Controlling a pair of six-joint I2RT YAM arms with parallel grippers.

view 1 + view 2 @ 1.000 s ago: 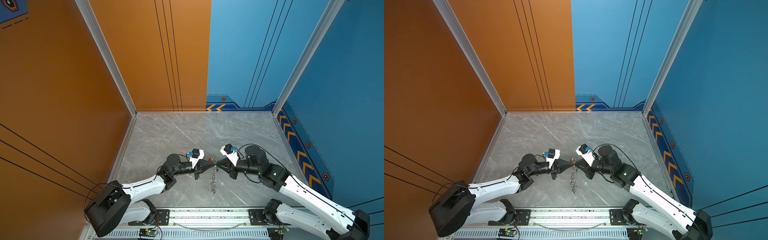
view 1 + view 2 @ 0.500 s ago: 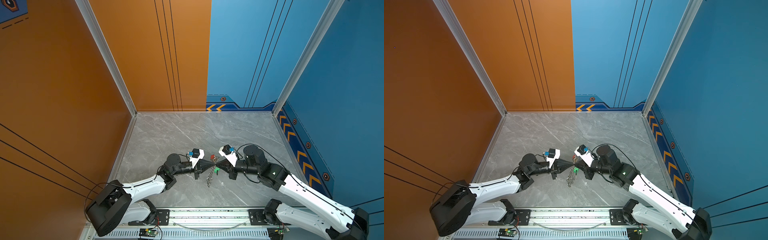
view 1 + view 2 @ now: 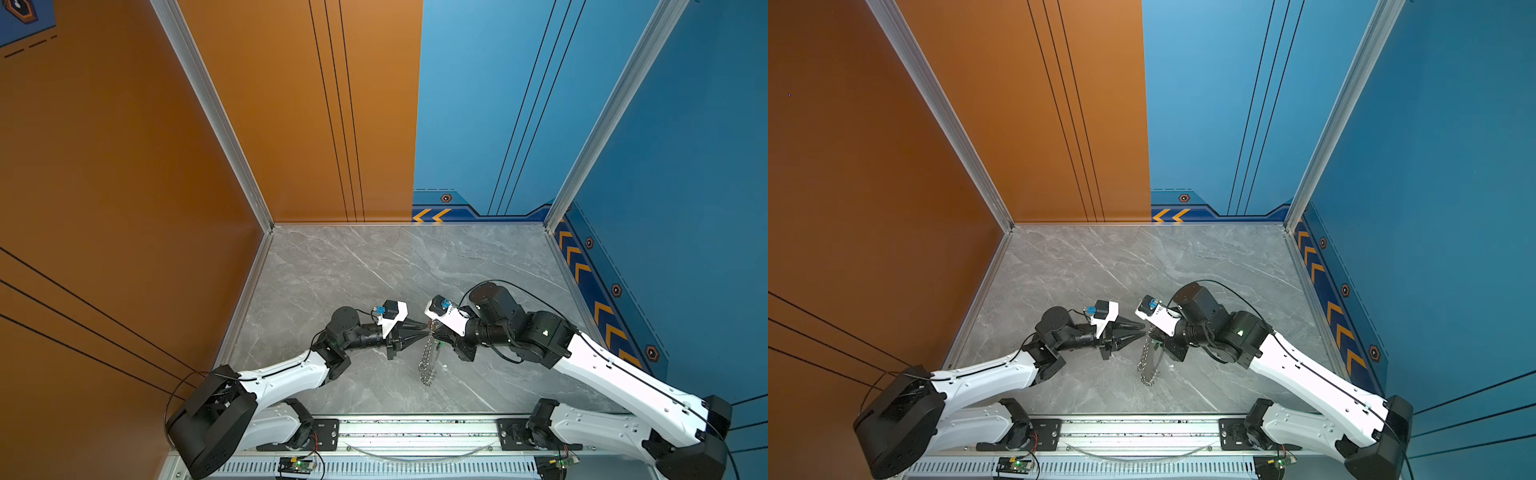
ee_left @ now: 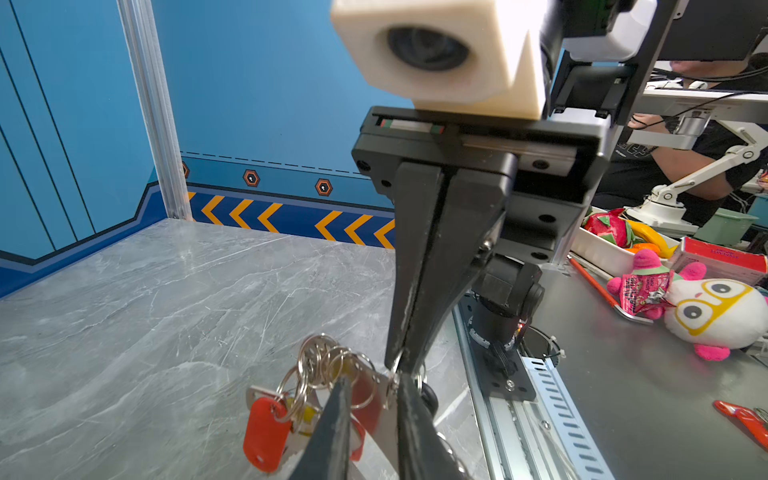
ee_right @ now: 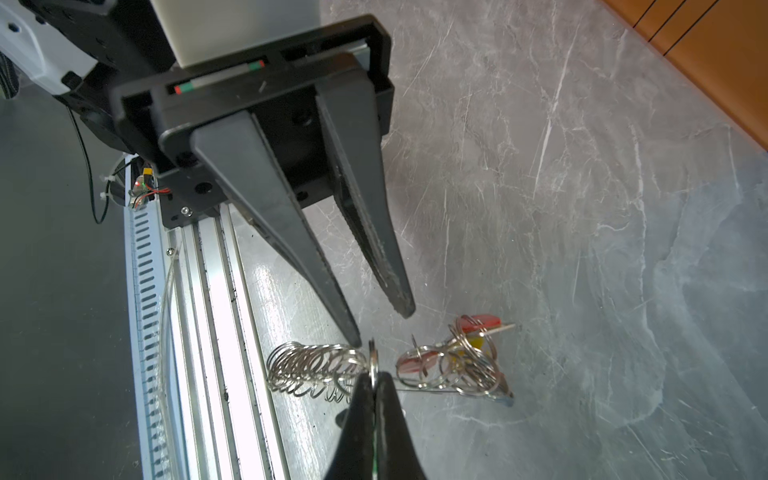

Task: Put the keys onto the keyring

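Left claw (image 5: pixel 381 327): jaws stand narrowly apart and hold nothing; one fingertip (image 5: pixel 347 328) sits just beside the keyring (image 5: pixel 309 370). We see the keyring hanging between both claws over the table (image 3: pixel 332 270), near the front rail (image 3: pixel 415 432); whether its lower end touches the table we cannot tell. We make out its wire rings, seen edge-on. We find the keys (image 5: pixel 478 324), with red and yellow tags, bunched at one end; in the left wrist view the left fingers (image 4: pixel 332 432) cover part of them. Next, the right claw (image 5: pixel 374 376): jaws closed on one ring of the keyring. Past the rail lies a plush toy (image 4: pixel 715 316).
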